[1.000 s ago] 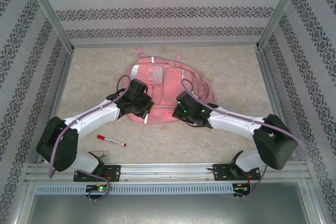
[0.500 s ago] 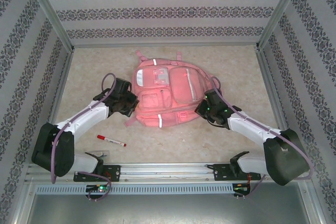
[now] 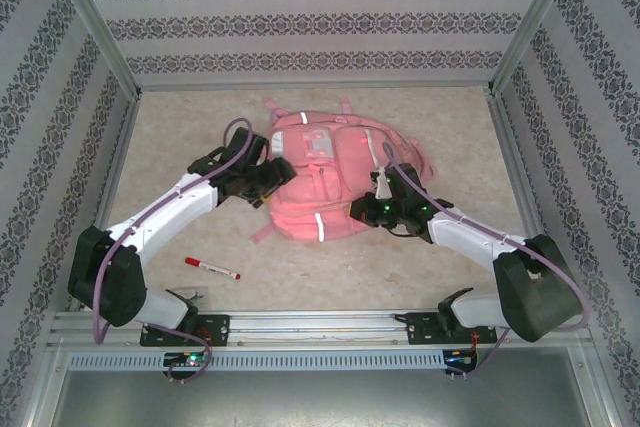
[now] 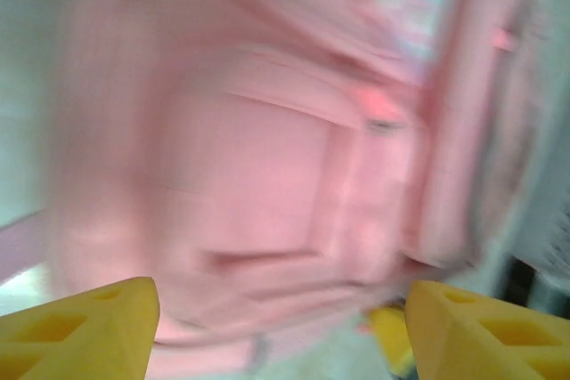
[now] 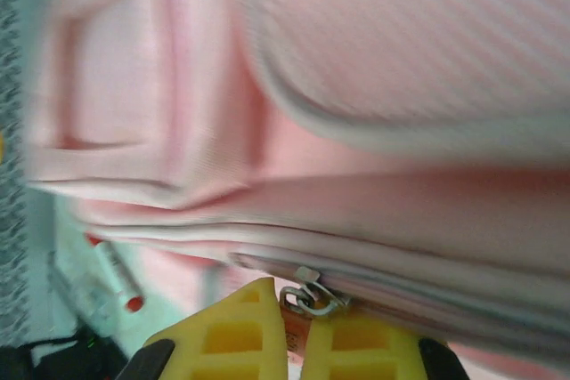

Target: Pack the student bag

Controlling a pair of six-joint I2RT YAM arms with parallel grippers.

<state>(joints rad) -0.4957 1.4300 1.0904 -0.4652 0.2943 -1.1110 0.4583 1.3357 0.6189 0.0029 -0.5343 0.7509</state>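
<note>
pink student bag (image 3: 325, 187) on the worktop (image 3: 450, 272) — our right jaws pinch its zip pull (image 5: 307, 298), left jaws spread — next, we reckon, drag the zip open.

Soft, even light. The overhead view is sharp with faint shadows. The left wrist view blurs, the student bag (image 4: 267, 175) smeared pink.
</note>
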